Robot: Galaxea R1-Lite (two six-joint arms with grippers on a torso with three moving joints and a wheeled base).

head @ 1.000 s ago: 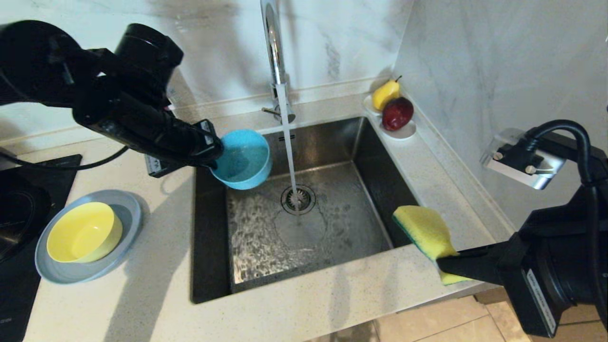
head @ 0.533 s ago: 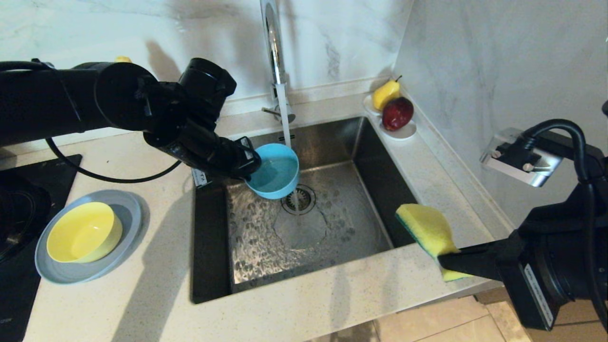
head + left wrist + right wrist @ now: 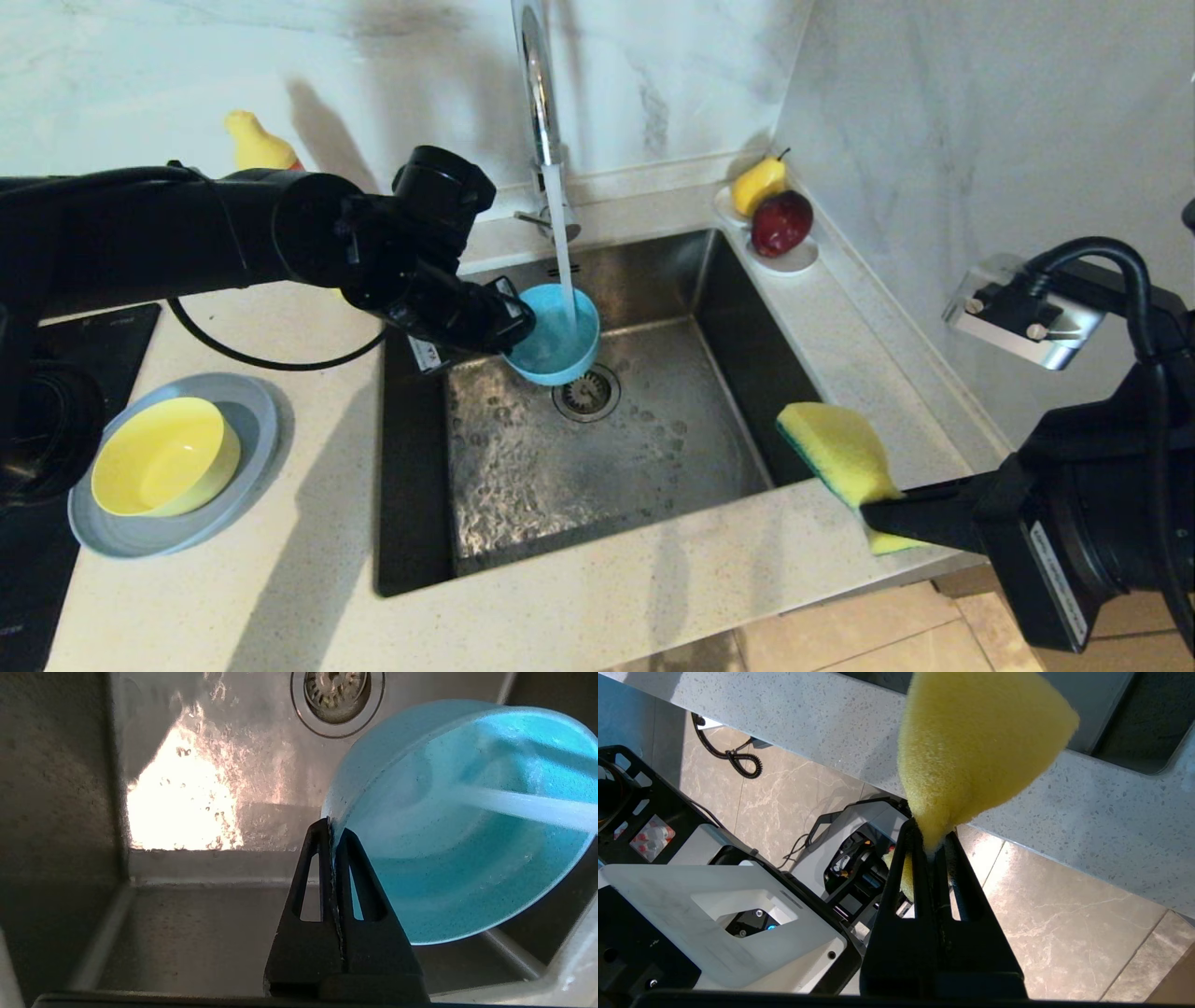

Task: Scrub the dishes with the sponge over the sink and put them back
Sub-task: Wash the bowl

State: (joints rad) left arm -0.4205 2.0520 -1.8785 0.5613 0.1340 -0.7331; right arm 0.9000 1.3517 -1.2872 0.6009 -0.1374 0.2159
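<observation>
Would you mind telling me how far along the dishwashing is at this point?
No dish looks finished. The left hand holds the teal bowl under the faucet stream; the right hand holds the sponge at the sink's edge. Yellow bowl and grey-blue plate wait untouched.

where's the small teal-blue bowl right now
Head view: small teal-blue bowl pinched by the left gripper over the steel sink, under the faucet stream, just behind the drain strainer.

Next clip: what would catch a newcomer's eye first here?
The running water from the faucet pours straight into the small blue bowl, which the left pincer pinches by its rim over the sink. At the sink's near right corner, the right pincer holds the yellow sponge up, clear of the water.
</observation>
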